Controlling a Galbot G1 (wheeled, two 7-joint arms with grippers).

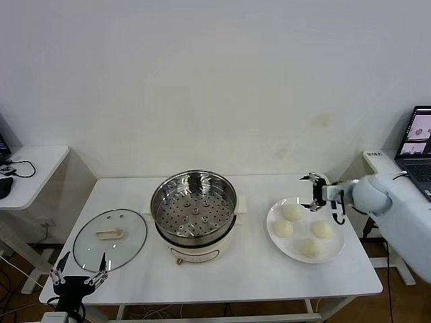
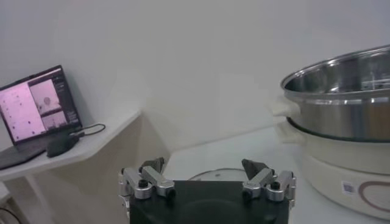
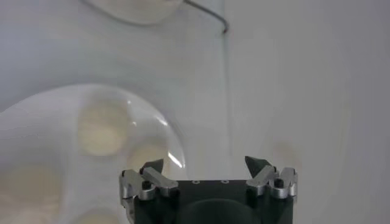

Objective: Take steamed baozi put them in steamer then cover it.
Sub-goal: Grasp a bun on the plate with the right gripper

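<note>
The steamer (image 1: pixel 194 202), a shiny perforated steel basket on a cream pot base, stands empty at the table's middle. It also shows in the left wrist view (image 2: pixel 347 103). The glass cover (image 1: pixel 110 235) with a cream handle lies flat to the steamer's left. Four cream baozi (image 1: pixel 293 212) (image 1: pixel 283 229) (image 1: pixel 322 229) (image 1: pixel 310 247) lie on a white plate (image 1: pixel 275 241) to its right. My right gripper (image 1: pixel 314 192) is open and empty above the plate's far edge. The right wrist view shows the plate (image 3: pixel 55 109) and a baozi (image 3: pixel 100 128) beside that gripper (image 3: pixel 206 164). My left gripper (image 1: pixel 79 276) is open and empty at the table's front left corner, by the cover (image 2: pixel 213 175).
A side table (image 1: pixel 30 171) with cables stands at the left. A laptop (image 1: pixel 421 145) sits on a stand at the right. Another laptop (image 2: pixel 36 103) shows in the left wrist view. A wall closes the back.
</note>
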